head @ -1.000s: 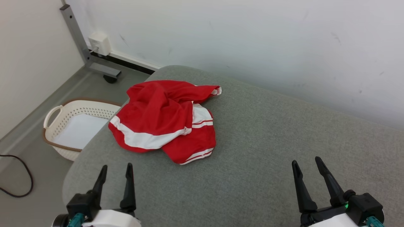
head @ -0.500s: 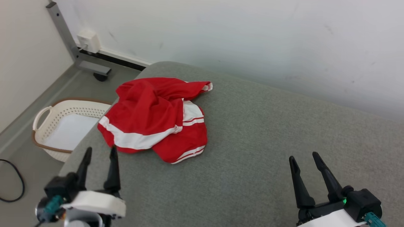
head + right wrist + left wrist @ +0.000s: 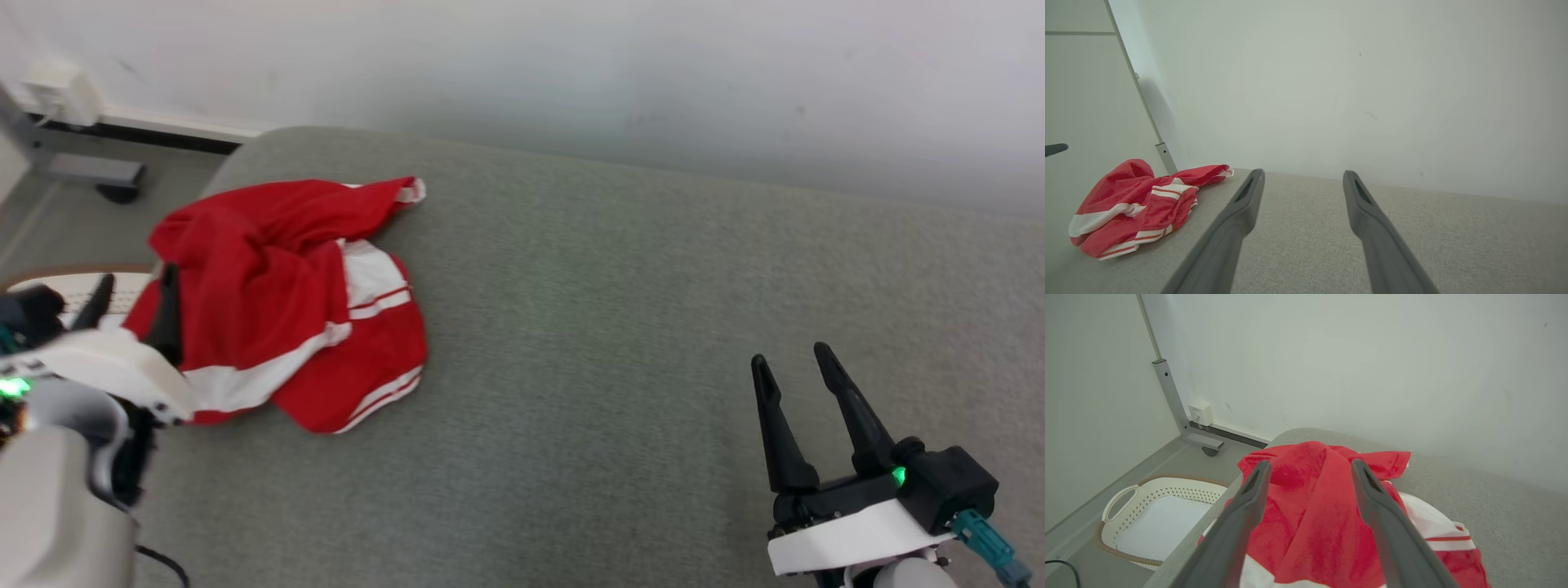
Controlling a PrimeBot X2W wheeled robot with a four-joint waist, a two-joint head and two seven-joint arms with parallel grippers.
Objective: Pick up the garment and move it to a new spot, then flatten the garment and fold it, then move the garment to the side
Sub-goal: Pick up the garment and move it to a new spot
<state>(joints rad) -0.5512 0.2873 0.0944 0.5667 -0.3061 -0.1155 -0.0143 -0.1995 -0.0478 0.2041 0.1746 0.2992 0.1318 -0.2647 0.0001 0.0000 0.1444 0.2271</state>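
A crumpled red garment (image 3: 277, 302) with white stripes lies at the left end of the grey cushioned surface (image 3: 612, 343). My left gripper (image 3: 135, 286) stands open at the garment's left edge, its dark fingers raised over the red cloth. In the left wrist view the garment (image 3: 1323, 506) sits between and beyond the two spread fingers, with nothing held. My right gripper (image 3: 792, 367) is open over bare cushion at the lower right, far from the garment. The right wrist view shows the garment (image 3: 1139, 204) off to the left.
A white perforated basket (image 3: 1155, 514) with a brown rim stands on the floor left of the cushion. A grey metal frame leg (image 3: 1171, 400) and a white wall box (image 3: 1201, 412) are behind it. A pale wall (image 3: 571, 73) runs along the cushion's far edge.
The head camera has turned, shifting the scene left. My left gripper has risen and moved forward to the garment's left edge. The right gripper has shifted and come down slightly.
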